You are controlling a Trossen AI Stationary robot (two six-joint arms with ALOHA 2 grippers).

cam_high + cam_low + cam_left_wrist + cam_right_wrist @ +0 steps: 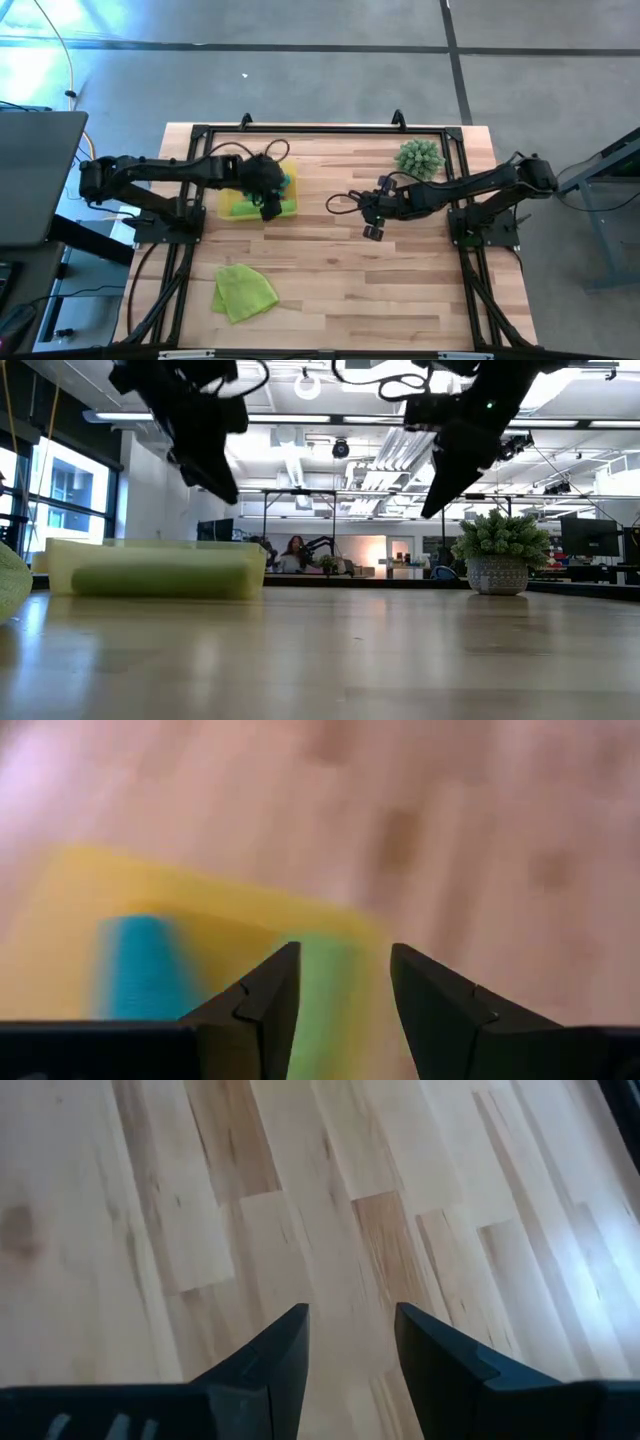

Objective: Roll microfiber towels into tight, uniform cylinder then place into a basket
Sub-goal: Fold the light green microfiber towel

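Observation:
The yellow basket (232, 205) stands at the table's far left. Inside it lie a rolled lime green towel (325, 990) and a rolled teal towel (140, 970); the low view shows the green roll (160, 580) through the basket's wall. My left gripper (345, 955) hangs open above the basket (155, 568), clear of it, with nothing between its fingers. Another lime green towel (244, 292) lies loosely crumpled near the table's front left. Above bare wood at mid-table, my right gripper (352, 1315) is open and holds nothing.
A spiky green plant in a pot (420, 157) stands at the far right of the table. Bare wood stretches between the two arms and along the near edge to the right of the loose towel. A black frame (330, 130) runs around the tabletop.

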